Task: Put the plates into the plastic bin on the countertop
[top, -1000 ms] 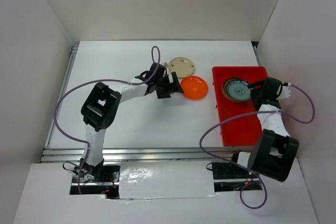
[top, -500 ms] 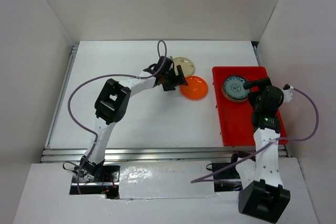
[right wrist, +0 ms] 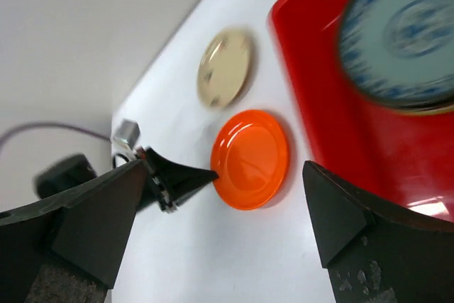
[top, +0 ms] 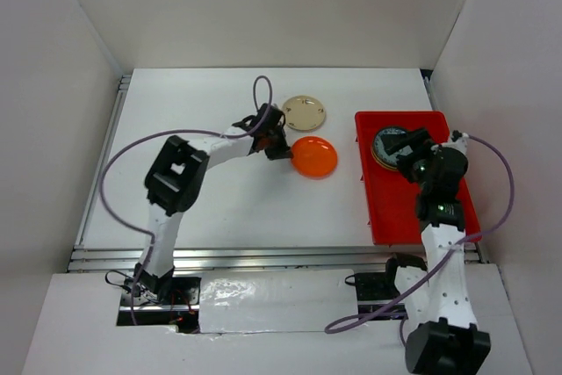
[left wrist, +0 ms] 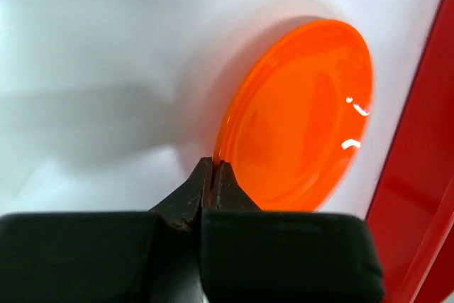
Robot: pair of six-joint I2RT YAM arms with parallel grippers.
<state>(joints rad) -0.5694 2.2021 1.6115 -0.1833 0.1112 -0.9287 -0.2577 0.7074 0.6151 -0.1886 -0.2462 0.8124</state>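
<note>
An orange plate (top: 313,156) lies on the white countertop (top: 219,208), and my left gripper (top: 279,148) is shut on its left rim. In the left wrist view the fingertips (left wrist: 214,164) pinch the edge of the orange plate (left wrist: 298,118). A cream plate (top: 304,112) lies just behind it. The red plastic bin (top: 413,208) at the right holds a teal-blue patterned plate (top: 386,142) on top of another. My right gripper (top: 404,151) hovers open above that plate, empty; its view shows the orange plate (right wrist: 250,159), cream plate (right wrist: 225,69) and teal plate (right wrist: 401,40).
White walls stand round the countertop on three sides. The bin's left wall (left wrist: 411,175) runs close to the right of the orange plate. A purple cable (top: 260,94) loops above the left wrist.
My left gripper has gone from open to shut on the orange plate's rim, and the plate has slid slightly left. My right arm has swung and lifted over the bin, facing left.
</note>
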